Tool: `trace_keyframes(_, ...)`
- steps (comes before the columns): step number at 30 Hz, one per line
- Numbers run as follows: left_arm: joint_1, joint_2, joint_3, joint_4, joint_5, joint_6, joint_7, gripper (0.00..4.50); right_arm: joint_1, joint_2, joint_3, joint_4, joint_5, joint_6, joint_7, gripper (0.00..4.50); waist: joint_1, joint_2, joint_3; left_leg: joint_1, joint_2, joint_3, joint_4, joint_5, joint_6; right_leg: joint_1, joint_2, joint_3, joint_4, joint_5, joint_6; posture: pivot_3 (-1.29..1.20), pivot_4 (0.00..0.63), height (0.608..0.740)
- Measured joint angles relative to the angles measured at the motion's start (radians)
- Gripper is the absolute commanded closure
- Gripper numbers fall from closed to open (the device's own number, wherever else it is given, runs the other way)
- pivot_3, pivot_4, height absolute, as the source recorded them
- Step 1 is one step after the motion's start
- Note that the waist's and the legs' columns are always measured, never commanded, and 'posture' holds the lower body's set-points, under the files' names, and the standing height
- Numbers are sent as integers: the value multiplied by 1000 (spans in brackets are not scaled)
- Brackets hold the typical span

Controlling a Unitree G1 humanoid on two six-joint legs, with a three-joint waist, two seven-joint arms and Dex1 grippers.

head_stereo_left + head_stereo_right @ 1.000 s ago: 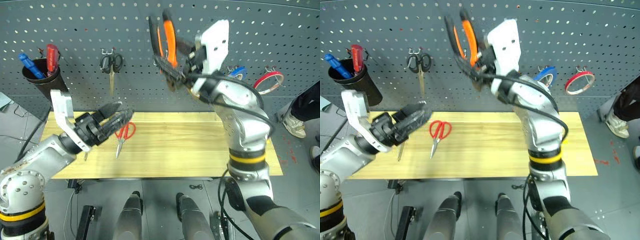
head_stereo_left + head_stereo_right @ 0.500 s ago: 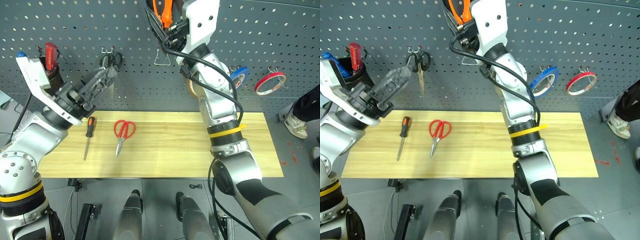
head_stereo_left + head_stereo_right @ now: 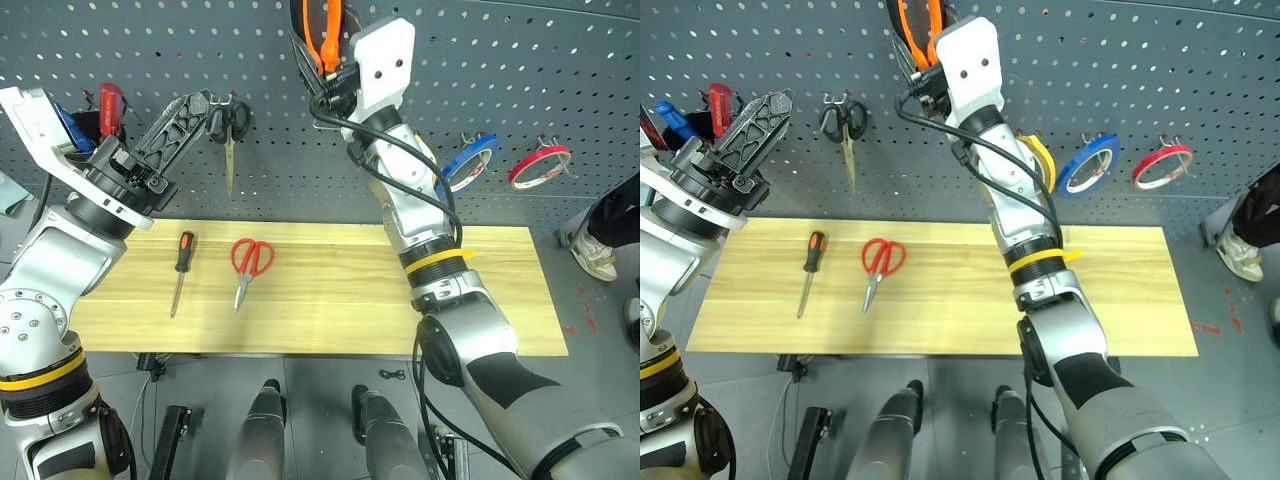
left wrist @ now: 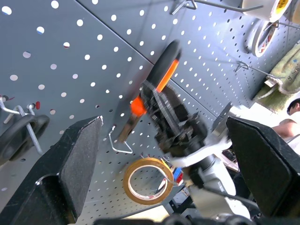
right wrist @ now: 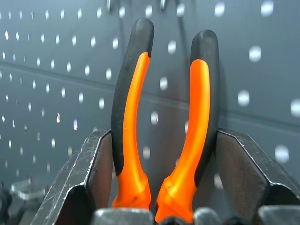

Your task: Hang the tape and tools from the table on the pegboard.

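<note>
Since 1 s ago R gripper (image 5: 157,187), clamped on orange-and-black-handled pliers (image 3: 322,35), rose to grey-blue perforated pegboard (image 3: 560,60) w/ handles up, hanging likely next; L gripper (image 3: 195,110) wide open, empty.

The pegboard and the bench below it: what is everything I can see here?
pegboard: one, grey-blue, behind the bench
table: one, light wood top
pliers: one, orange and black, held up at the pegboard, handles upward
red scissors: one, lying on the table
screwdriver: one, black and orange handle, on the table left of the red scissors
black scissors: one, hanging on the pegboard
red tape: one, on a hook at far right
blue tape: one, hanging left of the red tape
yellow tape: one, hanging below the pliers
black cup: one, on the pegboard, holding blue and red handles
person: one, at right edge
left gripper: open, empty
right gripper: shut on pliers
</note>
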Motion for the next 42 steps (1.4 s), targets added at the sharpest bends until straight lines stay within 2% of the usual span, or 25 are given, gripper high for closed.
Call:
trace_keyframes(1, 1, 1, -1, 0, 0, 0, 0, 0, 10, 0, 2, 7, -8, 0, -6, 578, 0, 0, 0, 0, 0, 0, 0, 1, 0, 0, 0, 0, 0, 1, 0, 266, 317, 740)
trace_keyframes(3, 3, 3, -4, 0, 0, 0, -1, 0, 29, -1, 7, 10, -18, -9, -16, 46, -1, 0, 0, 0, 0, 0, 0, 2, 0, 0, 0, 0, 0, 1, 0, 266, 317, 740)
trace_keyframes(14, 22, 16, -15, 0, 0, 6, -15, 0, 84, -37, 8, -64, -15, 15, 4, 46, -2, 0, 0, 0, 0, 0, -2, 4, 1, 0, 0, 0, 0, 2, 0, 241, 321, 740)
trace_keyframes(17, 94, 51, -28, -18, 22, 32, -56, 0, 165, -73, 10, -212, 27, 117, 84, 46, -2, 0, 0, 0, 0, 0, -4, 4, 1, 0, 0, 0, -1, 2, 0, 238, 325, 740)
trace_keyframes(20, 197, 82, -59, -38, 83, 61, -108, 0, 276, -158, 14, -410, 85, 286, 200, 46, 0, 0, 0, 0, 0, 0, -5, 4, 1, -1, 0, 0, -3, 2, 0, 227, 333, 740)
trace_keyframes(23, 233, 86, -76, -51, 152, 60, -134, 0, 332, -218, 13, -558, 118, 430, 255, 46, -1, 0, 0, 0, 0, 0, -5, 4, 1, -1, 0, 0, -2, 2, 0, 221, 334, 740)
trace_keyframes(27, 263, 90, -135, -65, 311, 43, -140, 0, 368, -294, 5, -750, 207, 625, 325, 46, -10, 0, 0, 1, 1, 0, -5, 4, 1, 0, 1, 1, -2, 2, 0, 198, 340, 740)
trace_keyframes(30, 293, 90, -247, -58, 507, 40, -91, 0, 454, -375, 16, -894, 350, 830, 446, 46, -9, 0, 0, 1, 1, 0, -5, 4, 1, 0, 1, 1, -2, 1, 1, 177, 342, 740)
trace_keyframes(33, 303, 16, -341, -31, 681, 36, 3, 0, 552, -448, 55, -985, 470, 989, 564, 46, -8, 0, 0, -1, 0, 0, -4, 4, 1, 0, 0, 1, -4, 1, 1, 162, 343, 740)
trace_keyframes(37, 299, -52, -447, 23, 869, 34, 90, 0, 599, -505, 90, -1052, 538, 1050, 665, 46, -12, 0, 1, -1, 0, 0, -2, 4, 1, 0, 1, 1, -4, 0, 3, 151, 349, 740)
trace_keyframes(42, 276, -168, -479, 192, 1048, 42, 190, 0, 610, -515, 125, -1041, 533, 1046, 715, 46, -21, 0, 1, 0, 0, 0, 0, 4, 2, 0, 1, 1, -3, -2, 8, 116, 344, 740)
